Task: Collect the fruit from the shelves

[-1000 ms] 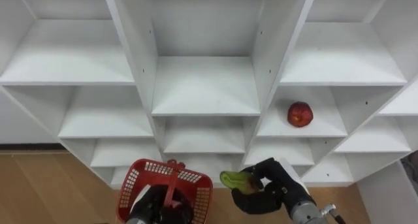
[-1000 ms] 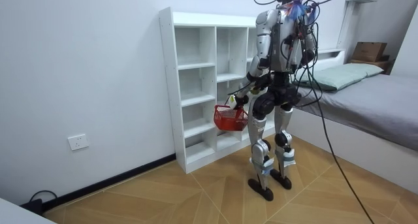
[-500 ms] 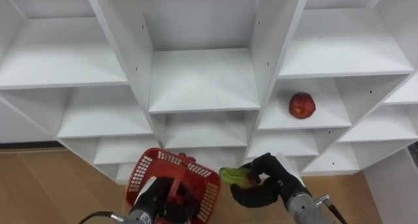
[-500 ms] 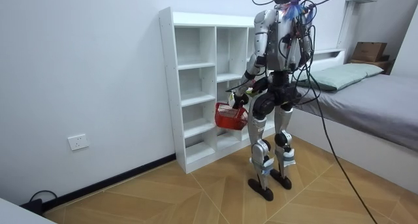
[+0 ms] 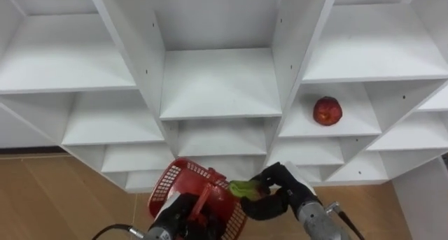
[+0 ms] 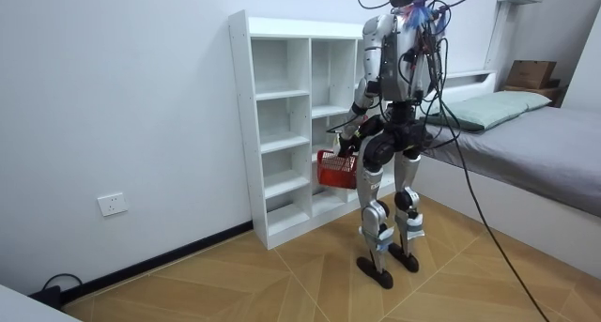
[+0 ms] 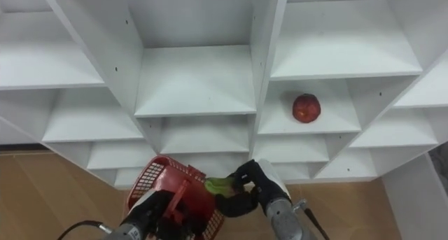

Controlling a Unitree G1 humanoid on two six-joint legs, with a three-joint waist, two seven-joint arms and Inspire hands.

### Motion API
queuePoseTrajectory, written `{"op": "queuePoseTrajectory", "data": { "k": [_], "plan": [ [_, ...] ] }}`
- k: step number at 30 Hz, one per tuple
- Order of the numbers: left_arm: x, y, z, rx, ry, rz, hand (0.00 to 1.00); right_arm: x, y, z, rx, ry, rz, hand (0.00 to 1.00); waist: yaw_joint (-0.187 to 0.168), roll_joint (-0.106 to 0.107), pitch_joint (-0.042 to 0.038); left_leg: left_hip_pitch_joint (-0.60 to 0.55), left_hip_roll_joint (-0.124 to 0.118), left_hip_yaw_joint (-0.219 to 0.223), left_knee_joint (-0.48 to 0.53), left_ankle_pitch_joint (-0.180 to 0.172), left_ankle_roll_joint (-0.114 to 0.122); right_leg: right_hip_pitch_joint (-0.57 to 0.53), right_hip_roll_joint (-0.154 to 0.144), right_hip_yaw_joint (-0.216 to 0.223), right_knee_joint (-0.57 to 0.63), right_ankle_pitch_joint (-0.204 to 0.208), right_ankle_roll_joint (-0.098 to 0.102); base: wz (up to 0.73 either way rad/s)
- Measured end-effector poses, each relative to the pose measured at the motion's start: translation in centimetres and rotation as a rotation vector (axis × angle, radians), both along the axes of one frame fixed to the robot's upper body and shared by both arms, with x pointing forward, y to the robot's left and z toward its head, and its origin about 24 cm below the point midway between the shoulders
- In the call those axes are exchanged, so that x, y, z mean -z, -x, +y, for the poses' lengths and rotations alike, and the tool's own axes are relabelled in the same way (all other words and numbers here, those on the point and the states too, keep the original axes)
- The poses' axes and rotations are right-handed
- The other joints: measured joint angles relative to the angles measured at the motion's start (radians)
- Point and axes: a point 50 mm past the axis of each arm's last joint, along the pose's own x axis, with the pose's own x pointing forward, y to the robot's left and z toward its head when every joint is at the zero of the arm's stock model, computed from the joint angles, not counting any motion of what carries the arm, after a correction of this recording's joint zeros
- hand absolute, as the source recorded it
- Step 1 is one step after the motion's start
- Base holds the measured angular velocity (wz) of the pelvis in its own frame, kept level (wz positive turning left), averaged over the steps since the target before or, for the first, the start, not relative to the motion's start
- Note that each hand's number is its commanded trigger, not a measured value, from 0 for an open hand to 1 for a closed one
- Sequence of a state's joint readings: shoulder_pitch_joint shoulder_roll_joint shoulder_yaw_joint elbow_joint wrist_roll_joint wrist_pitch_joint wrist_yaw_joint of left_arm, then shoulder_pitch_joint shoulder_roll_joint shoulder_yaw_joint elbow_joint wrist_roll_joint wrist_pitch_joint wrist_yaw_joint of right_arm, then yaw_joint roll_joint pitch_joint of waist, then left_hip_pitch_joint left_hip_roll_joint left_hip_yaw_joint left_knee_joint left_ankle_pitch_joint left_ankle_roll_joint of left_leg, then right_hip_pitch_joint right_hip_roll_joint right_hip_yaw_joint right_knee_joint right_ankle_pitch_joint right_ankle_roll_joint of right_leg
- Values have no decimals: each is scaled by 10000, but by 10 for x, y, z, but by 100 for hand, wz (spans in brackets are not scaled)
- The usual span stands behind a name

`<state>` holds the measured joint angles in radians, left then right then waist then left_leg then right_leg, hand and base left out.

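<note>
I am standing upright close in front of the white closet (image 6: pixel 282 125), with a bed (image 6: pixel 535 139) behind me at the room view's right.

Left hand (image 5: pixel 180 215): low in the eye view and cut off by the bottom edge. Its fingers are curled round the upright handle of the red basket (image 5: pixel 175 178), which it carries in front of the lowest shelves. The basket is tilted, with its open top towards me. The hand and handle hide most of the inside, so I cannot tell what it contains.

Right hand (image 5: pixel 280 195): comes in from the lower right, with dark fingers wrapped round a green fruit (image 5: pixel 241 189). Only one end of the fruit pokes out of the grip, so I can't make out what kind it is. It sits just beside the basket's right rim, at about rim height. I cannot tell whether it touches the rim.

A red apple (image 5: pixel 327 110) sits alone on a shelf in the right-hand column, up and to the right of the right hand and well apart from both hands.

In the room view the basket is a small red patch at hip height, and the hands are too small to read there.
</note>
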<state>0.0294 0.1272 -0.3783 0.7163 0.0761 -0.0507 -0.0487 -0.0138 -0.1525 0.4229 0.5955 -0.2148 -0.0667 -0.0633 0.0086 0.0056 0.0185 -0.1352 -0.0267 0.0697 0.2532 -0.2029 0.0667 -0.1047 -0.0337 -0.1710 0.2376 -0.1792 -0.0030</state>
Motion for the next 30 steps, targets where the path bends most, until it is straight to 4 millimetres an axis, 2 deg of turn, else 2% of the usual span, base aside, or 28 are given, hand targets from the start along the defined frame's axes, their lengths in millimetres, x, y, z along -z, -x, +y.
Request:
{"op": "queuePoseTrajectory", "data": {
  "k": [9,17,24,30],
  "plan": [
    [-10,-15,-8,557,132,-800,100,3,-2,3,-278,120,-34,100,14,-9,5,13,-4,8,20,6,1,22,-5,30,-9,0,0,0],
    [-8,-17,-8,610,121,-842,100,7,-2,3,-780,670,-47,100,9,-121,94,-29,-2,4,0,9,4,9,3,22,-7,0,0,0],
    [-7,-14,-12,918,84,-747,100,10,0,2,-823,675,180,100,38,-97,90,-41,-2,-44,-4,9,4,-2,3,33,-13,0,0,1],
    [-10,-19,-12,1055,-9,-936,100,15,4,1,-865,780,439,100,44,-76,77,-43,-7,-40,12,10,4,2,-3,33,-24,0,0,0]
  ]
}}
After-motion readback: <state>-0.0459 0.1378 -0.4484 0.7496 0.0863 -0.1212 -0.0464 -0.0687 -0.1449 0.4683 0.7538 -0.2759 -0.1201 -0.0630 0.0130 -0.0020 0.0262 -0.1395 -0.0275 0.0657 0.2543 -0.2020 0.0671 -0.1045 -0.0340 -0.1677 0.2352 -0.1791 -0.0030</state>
